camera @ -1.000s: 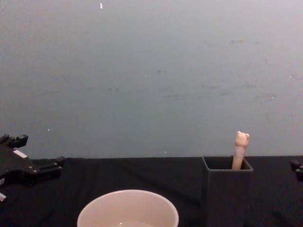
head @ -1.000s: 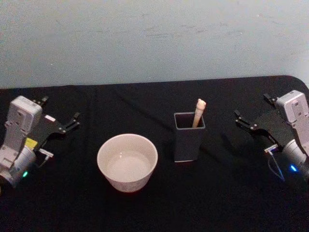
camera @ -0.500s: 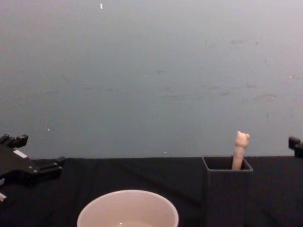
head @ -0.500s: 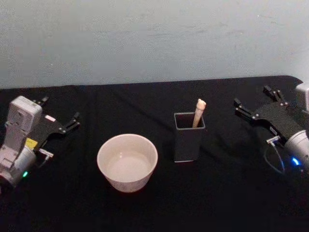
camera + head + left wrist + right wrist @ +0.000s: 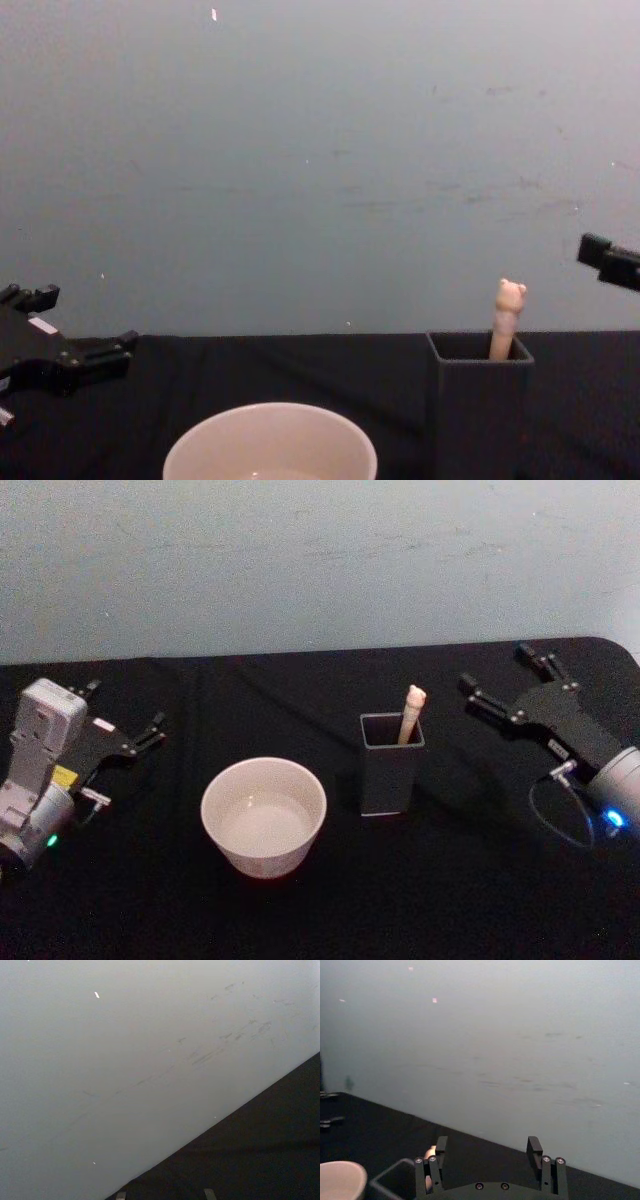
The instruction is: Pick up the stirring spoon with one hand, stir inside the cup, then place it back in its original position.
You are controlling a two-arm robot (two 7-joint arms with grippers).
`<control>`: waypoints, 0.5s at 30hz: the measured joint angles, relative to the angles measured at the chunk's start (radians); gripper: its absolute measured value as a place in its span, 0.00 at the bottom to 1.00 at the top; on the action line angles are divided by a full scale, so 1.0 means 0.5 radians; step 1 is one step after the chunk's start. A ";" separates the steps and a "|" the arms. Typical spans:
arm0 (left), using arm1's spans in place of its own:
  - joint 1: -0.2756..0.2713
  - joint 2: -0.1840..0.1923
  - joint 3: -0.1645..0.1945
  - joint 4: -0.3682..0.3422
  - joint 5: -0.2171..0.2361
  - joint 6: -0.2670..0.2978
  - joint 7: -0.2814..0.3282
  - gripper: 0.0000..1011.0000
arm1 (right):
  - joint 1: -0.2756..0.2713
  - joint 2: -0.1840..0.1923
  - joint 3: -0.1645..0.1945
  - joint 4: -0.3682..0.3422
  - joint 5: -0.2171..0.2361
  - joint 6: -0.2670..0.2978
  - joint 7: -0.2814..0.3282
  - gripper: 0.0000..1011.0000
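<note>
**Change observed.** Compared with the views of a second ago, the right gripper [image 5: 493, 667] has left its place at the right edge of the table [image 5: 450, 890]. It has risen and swung inward, towards the dark grey holder [image 5: 388, 775]. In the chest view one of its fingers now comes in high at the right edge, above the level of the holder's rim. The jaws stand wide apart and hold nothing.

**Task items.** None has moved.
- The stirring spoon [image 5: 410, 715] stands in the holder and leans against its back right corner, with the bear head clear above the rim.
- The cup [image 5: 264, 815] sits to the left of the holder, apart from it.
- In the right wrist view the bear head shows close beside one finger, not between the two.

**Left arm.** The left gripper [image 5: 120, 710] is parked at the left side of the table as before. It is open and empty.

**Assessment.** We judge that the right arm has been chosen for the pick and that its approach is under way. The grasp has not begun. The gripper needs to centre over the handle top before it closes. The handle is slim and tilted, so an off-centre closure could push the spoon along the holder wall.
</note>
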 joint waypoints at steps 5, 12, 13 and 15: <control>0.000 0.000 0.000 0.000 0.000 0.000 0.000 0.99 | -0.038 -0.008 -0.026 -0.042 0.019 0.046 0.090 0.99; 0.000 0.000 0.000 0.000 0.000 0.000 0.000 0.99 | -0.050 -0.057 -0.065 -0.049 -0.003 0.106 0.146 0.99; 0.000 0.000 0.000 0.000 0.000 0.000 0.000 0.99 | -0.050 -0.057 -0.065 -0.049 -0.003 0.106 0.146 0.99; 0.000 0.000 0.000 0.000 0.000 0.000 0.000 0.99 | -0.039 -0.078 -0.073 -0.034 -0.015 0.127 0.151 0.99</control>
